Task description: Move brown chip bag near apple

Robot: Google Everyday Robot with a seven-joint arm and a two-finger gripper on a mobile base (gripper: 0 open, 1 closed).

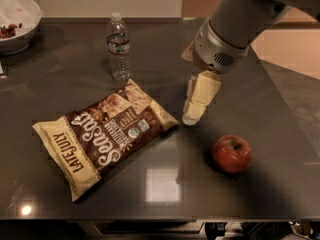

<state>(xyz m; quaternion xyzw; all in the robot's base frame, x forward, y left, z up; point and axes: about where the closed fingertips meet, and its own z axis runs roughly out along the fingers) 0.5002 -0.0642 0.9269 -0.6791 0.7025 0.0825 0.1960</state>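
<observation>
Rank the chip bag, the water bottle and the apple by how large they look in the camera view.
1. brown chip bag
2. water bottle, taller though farther back
3. apple
The gripper hangs between bag and apple.

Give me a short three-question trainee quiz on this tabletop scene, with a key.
1. True or false: the brown chip bag touches the apple.
2. The water bottle is: A) upright beyond the bag; B) lying flat; C) in the gripper.
3. Fill in: the gripper hangs over the table between the bag and the ____.
Key: 1 false; 2 A; 3 apple.
</observation>
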